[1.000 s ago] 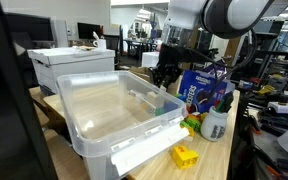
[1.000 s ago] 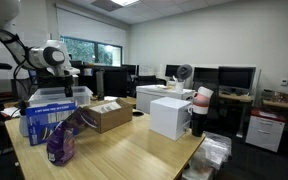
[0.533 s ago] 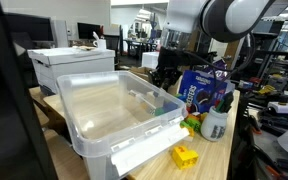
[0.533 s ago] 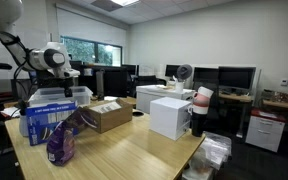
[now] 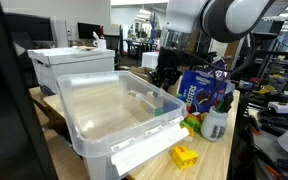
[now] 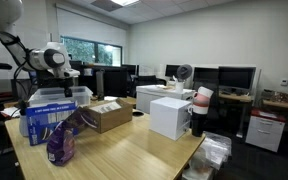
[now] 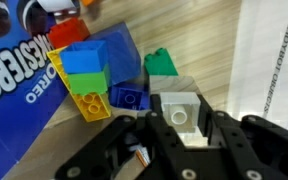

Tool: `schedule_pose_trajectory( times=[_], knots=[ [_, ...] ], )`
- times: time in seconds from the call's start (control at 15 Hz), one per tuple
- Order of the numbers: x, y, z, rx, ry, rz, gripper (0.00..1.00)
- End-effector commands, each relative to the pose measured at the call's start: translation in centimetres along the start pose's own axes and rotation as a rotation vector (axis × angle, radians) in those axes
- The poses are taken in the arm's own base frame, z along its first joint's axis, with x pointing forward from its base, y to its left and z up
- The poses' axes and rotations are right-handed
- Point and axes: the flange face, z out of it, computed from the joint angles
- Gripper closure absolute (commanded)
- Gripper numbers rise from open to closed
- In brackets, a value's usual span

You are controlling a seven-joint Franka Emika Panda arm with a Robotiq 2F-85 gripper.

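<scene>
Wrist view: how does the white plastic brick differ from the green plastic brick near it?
The white plastic brick sits between the fingers of the gripper, while the green plastic brick lies free on the wooden table, beyond the gripper. The white brick fills more of the picture because it is nearer the camera, and the green brick looks smaller. Both are studded toy building bricks.

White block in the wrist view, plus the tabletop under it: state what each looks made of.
The white block: seemingly hard moulded plastic, smooth and slightly glossy, with its hollow underside facing up and a round tube in the middle. The tabletop: wood or wood-look laminate, matt; pale streaked grain shows, but which of the two is unclear.
</scene>
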Motion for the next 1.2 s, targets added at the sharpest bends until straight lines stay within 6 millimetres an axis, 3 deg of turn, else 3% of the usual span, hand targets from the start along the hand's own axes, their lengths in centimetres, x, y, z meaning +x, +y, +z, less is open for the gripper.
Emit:
schedule_pose_trajectory(
  times=[0.0, 0.33, 0.53, 1.13],
  knots=[
    [-0.1, -0.2, 0.3, 0.008, -0.001, -0.003, 0.32],
    [-0.2, -0.2, 0.4, 0.008, -0.001, -0.002, 0.09],
    [-0.2, -0.3, 0.0, 0.026, -0.009, 0.008, 0.02],
    [-1.9, -2.2, -7.7, 0.064, 0.184, -0.026, 0.00]
  ],
)
